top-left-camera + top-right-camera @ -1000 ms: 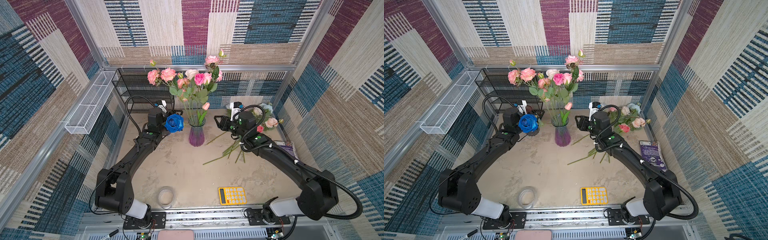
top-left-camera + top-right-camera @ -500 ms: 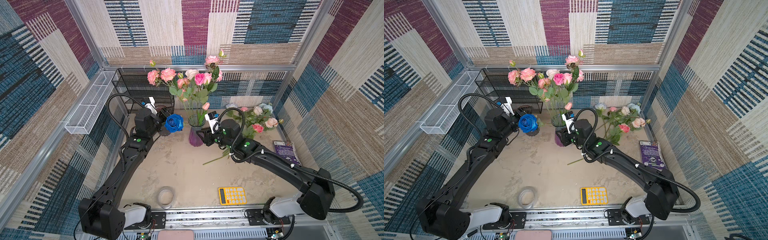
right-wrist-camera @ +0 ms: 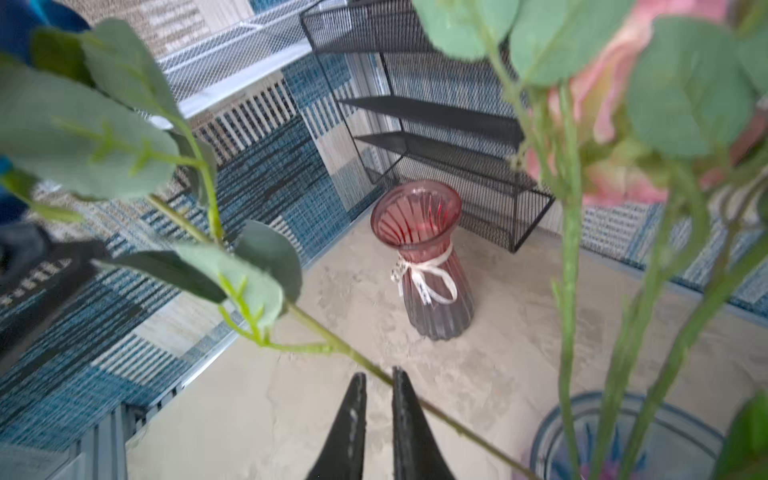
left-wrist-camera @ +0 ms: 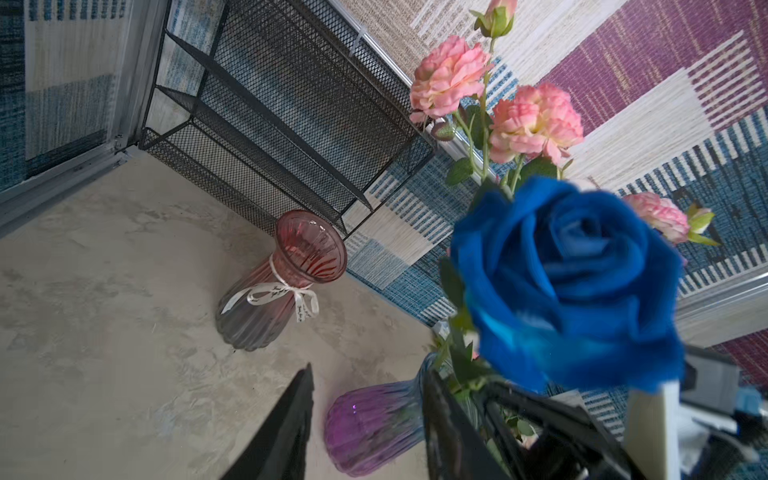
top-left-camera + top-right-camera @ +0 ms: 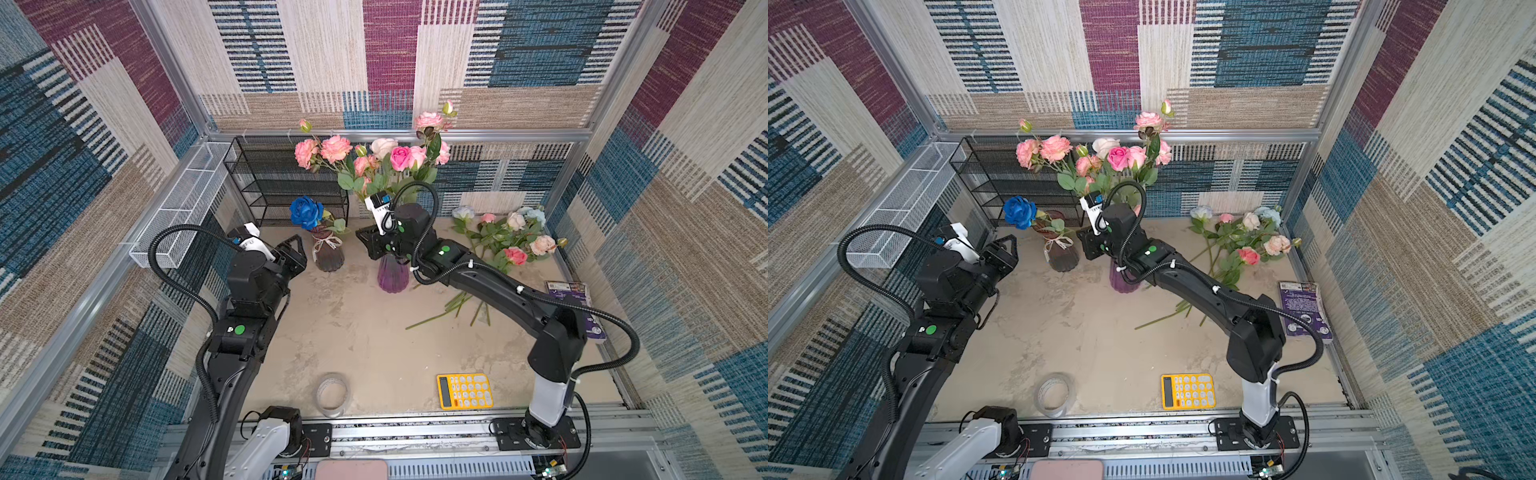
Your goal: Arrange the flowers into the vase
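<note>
Leaning bloom-leftward, the blue rose (image 5: 306, 211) slants up from right fingers (image 3: 405, 415).

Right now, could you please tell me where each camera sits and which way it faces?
Both top views: high over the front rail, looking down and back at the table; the left arm and right arm show.
Left wrist: on the left arm, facing the back wall past the blue rose and red vase; both fingers of the left hand show.
Right wrist: on the right arm, facing the back left corner; the right hand shows, fingers nearly together.
Both wrist views share the red vase and black rack.
</note>
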Tool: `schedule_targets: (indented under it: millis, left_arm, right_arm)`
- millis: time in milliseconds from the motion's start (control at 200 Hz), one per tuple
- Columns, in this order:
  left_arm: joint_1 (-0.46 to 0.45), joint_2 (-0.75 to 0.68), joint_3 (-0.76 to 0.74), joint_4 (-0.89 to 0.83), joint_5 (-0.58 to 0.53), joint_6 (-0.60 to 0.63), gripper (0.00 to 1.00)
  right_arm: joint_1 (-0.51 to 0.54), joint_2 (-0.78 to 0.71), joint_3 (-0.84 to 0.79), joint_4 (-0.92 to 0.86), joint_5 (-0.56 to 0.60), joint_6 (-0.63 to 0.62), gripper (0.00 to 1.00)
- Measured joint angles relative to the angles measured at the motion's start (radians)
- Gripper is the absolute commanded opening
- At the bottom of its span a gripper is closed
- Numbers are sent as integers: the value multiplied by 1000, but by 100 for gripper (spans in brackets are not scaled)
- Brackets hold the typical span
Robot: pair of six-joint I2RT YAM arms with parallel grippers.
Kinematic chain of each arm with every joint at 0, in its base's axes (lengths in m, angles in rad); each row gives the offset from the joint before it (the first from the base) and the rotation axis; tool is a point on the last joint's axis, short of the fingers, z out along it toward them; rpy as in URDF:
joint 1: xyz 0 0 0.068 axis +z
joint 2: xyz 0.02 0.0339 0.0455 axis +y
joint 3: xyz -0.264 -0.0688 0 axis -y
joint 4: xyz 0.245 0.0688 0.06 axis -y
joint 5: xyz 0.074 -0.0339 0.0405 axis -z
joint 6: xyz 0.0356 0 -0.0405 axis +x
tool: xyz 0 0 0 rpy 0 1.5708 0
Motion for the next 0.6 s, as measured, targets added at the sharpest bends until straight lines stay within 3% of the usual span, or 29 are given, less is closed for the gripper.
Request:
schedule_targets:
  millis: [240,601]
  left_arm:
    - [5,-90,-90,-55,0,1,44]
    - [5,-101,-139,-68,3,0,46]
  right_arm:
    - [0,208,304,-124,40,4,13]
    - [0,198,276,-152,58,19,27]
